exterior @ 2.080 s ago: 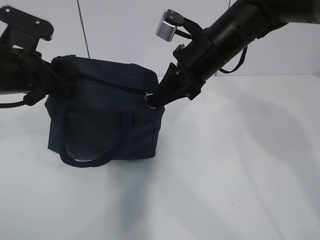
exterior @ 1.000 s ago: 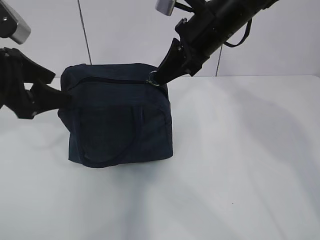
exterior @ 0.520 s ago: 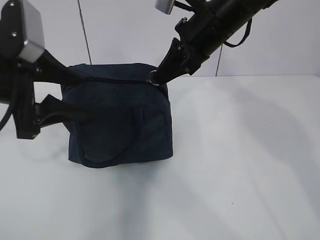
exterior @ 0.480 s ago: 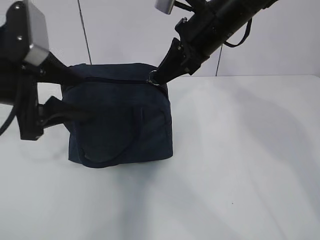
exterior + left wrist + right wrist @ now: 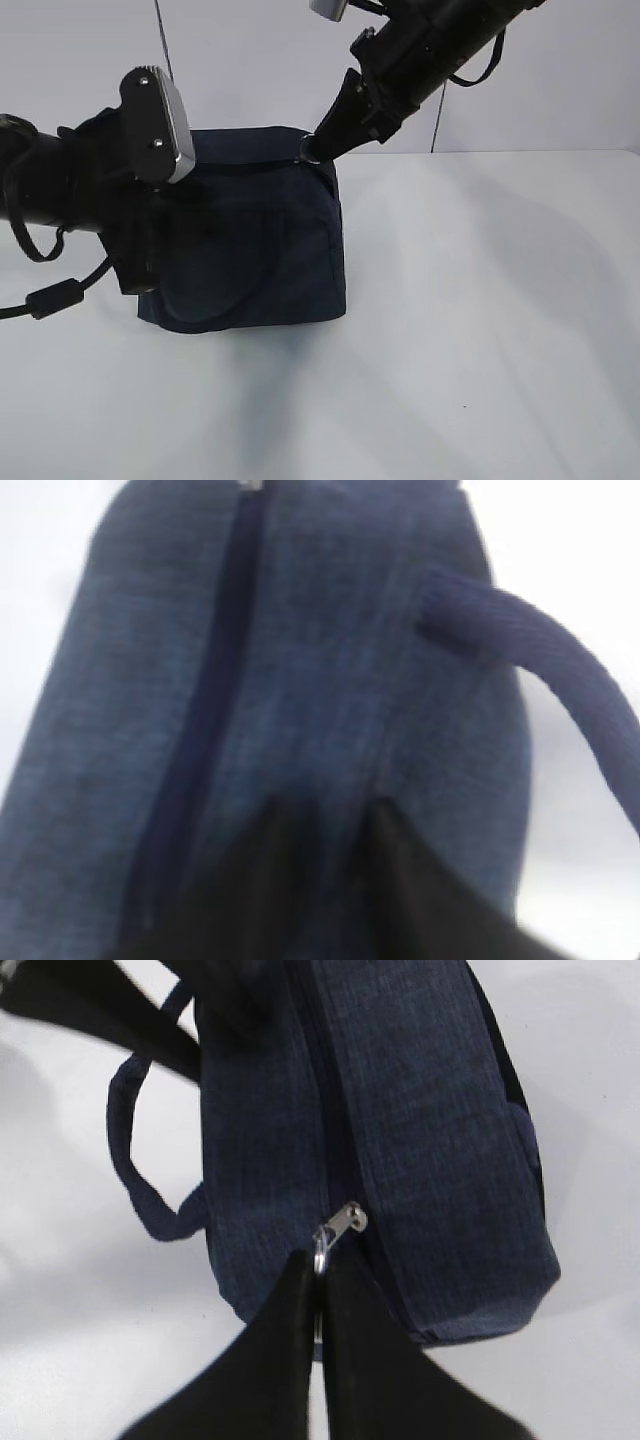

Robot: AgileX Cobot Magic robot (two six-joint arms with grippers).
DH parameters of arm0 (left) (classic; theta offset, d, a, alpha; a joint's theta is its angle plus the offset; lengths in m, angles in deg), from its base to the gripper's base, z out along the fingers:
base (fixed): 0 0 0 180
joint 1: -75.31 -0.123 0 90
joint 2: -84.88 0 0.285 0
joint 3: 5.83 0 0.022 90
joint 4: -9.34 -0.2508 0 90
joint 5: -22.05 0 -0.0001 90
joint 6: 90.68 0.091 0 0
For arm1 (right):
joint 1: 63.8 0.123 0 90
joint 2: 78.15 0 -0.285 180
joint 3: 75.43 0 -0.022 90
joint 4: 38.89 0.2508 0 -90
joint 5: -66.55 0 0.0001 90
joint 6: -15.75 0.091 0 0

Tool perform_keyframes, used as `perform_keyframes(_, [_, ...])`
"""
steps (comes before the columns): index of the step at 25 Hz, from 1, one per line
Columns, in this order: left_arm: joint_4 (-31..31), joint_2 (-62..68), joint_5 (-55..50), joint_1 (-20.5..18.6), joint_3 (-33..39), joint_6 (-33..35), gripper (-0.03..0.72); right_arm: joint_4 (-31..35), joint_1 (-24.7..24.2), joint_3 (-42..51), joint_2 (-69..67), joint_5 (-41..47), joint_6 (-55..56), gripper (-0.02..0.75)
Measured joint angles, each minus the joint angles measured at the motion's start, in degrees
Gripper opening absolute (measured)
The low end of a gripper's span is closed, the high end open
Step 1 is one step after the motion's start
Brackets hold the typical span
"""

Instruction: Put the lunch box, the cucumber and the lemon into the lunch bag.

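The navy lunch bag (image 5: 270, 240) stands on the white table, its zipper (image 5: 200, 730) closed along the top. My right gripper (image 5: 320, 1262) reaches down to the bag's top right corner (image 5: 318, 150) and is shut on the silver ring pull (image 5: 320, 1245). My left gripper (image 5: 327, 815) presses into the bag's left end, its dark fingers (image 5: 385, 825) closing with a fold of navy fabric between them. In the exterior view the left wrist covers that end. The lunch box, the cucumber and the lemon are out of view.
One strap handle (image 5: 225, 315) hangs down the bag's front and another (image 5: 130, 1160) loops off its far side. White table (image 5: 480, 320) spreads to the right and front of the bag. A pale wall stands behind.
My left arm has swung right onto the bag's left end and its jaws have opened and are now closing on the fabric. The right gripper has stayed on the ring pull.
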Motion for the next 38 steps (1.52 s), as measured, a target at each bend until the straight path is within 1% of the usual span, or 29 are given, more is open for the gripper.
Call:
perform_keyframes(1, [0.0,0.0,0.2,0.0,0.0,0.0,0.159,-0.7,0.0,-0.1,0.0,0.0,0.2,0.008])
perform_keyframes(3, [0.0,0.0,0.4,0.1,0.0,0.0,0.047,-2.3,0.0,-0.1,0.0,0.0,1.4,0.008])
perform_keyframes(5, [0.0,0.1,0.4,0.1,0.0,0.0,0.007,-3.1,0.0,-0.1,0.0,0.1,2.1,0.008])
perform_keyframes(17, [0.0,0.1,0.8,0.1,0.0,0.0,-0.002,-3.7,0.0,-0.1,0.0,-0.3,3.1,0.008])
perform_keyframes(27, [0.0,0.1,1.1,0.1,0.0,0.0,-0.003,2.0,0.0,-0.1,0.0,-2.1,3.1,0.008])
perform_keyframes(38, [0.5,0.4,1.3,0.1,0.0,0.0,-0.003,1.7,0.0,-1.2,0.0,0.0,1.5,0.008])
